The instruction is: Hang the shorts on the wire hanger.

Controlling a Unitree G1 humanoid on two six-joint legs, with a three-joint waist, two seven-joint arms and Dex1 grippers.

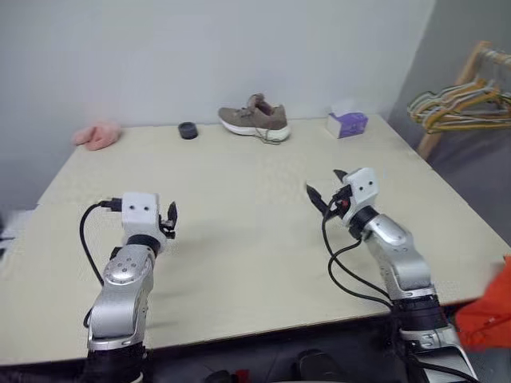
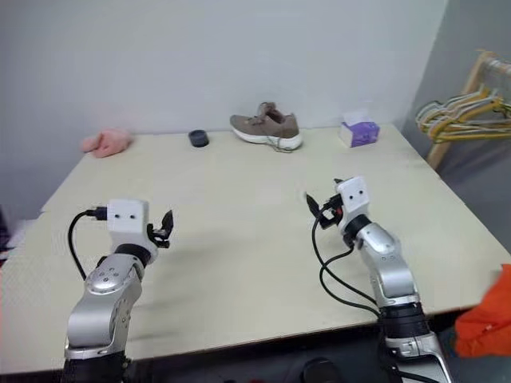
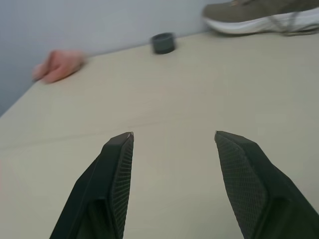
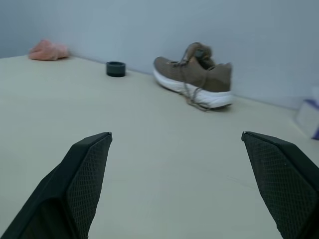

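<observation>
Closest in, the shorts [image 1: 489,313] are just a bright orange bunch hanging off past the table's near right corner, below the tabletop edge and beside the robot's right arm. Nothing is touching them.

Both arms are up over the near half of the table [image 1: 239,263]. The left gripper [image 1: 170,219] floats above the near left part, fingers partly spread with a clear gap and nothing in between. In the left wrist view its fingertips [image 3: 122,142] frame plain tabletop. The right gripper [image 1: 326,191] sits over the near right-of-middle area, angled toward the middle, jaws spread really wide and also empty.

The middle of the table is bare beige surface.

Along the far edge by the wall, going left to right: a small pink fuzzy cloth [image 1: 98,134], a little dark round cap thing [image 1: 188,130], a brown sneaker [image 1: 255,119] with a white sole and loose laces, and a purple tissue box [image 1: 346,123].

Off the far right side there's a wooden rack [image 1: 455,88] with a bunch of yellow and green hangers [image 1: 459,108]. Can't pick out one single wire hanger in that bundle.
</observation>
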